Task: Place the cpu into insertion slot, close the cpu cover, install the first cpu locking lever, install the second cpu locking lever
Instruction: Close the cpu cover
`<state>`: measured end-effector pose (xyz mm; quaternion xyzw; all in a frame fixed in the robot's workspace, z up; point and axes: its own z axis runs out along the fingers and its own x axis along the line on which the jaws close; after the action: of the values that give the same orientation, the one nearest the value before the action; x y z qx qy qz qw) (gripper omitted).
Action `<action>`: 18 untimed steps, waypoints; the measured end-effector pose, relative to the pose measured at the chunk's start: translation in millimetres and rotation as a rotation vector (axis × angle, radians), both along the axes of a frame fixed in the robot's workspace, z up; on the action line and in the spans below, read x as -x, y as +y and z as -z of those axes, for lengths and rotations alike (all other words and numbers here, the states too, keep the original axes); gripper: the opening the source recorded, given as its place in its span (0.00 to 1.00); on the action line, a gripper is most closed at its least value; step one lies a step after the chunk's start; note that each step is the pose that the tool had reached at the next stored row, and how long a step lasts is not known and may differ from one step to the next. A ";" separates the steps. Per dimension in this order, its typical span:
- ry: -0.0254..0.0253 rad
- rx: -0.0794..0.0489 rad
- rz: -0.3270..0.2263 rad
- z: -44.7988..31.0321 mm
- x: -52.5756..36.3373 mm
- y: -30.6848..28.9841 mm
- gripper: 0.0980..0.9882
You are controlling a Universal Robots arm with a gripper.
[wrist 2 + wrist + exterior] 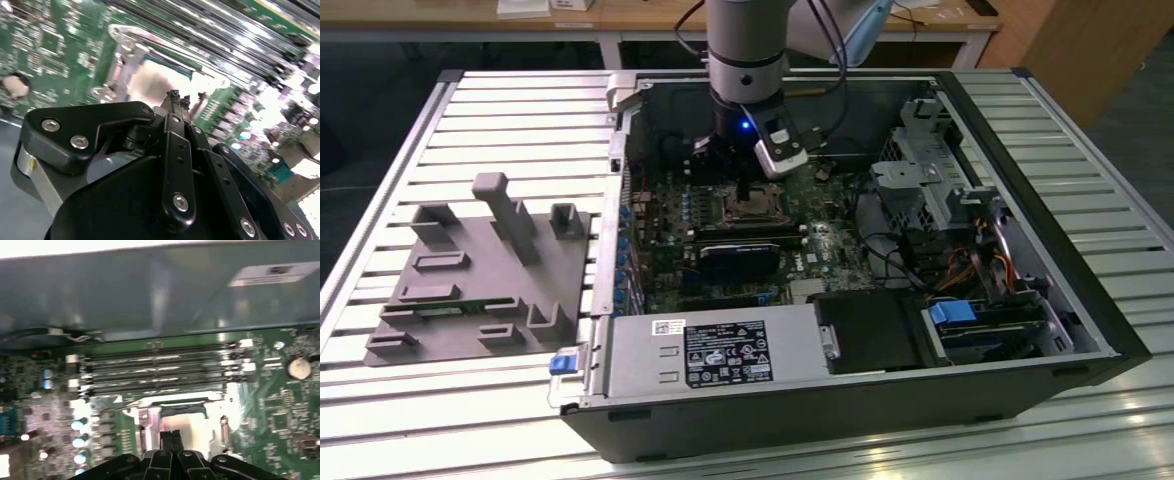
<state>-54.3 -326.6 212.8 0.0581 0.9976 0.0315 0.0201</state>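
Hovering over the cpu (152, 85) (seemingly seated), end effector (175, 96) pinched together.

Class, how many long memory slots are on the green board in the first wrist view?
4. The memory slots run parallel, one beside the next, between the grey case wall and the insertion slot. More could lie hidden elsewhere.
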 end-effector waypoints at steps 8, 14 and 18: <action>0.0013 0.000 -0.001 -1.1 -8.9 0.0 0.01; 0.0011 0.000 -0.001 -14.3 -9.0 0.0 0.01; 0.0011 0.000 -0.001 -23.9 -9.0 0.0 0.01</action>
<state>-45.3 -326.6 236.7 0.0577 0.9976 0.0314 0.0195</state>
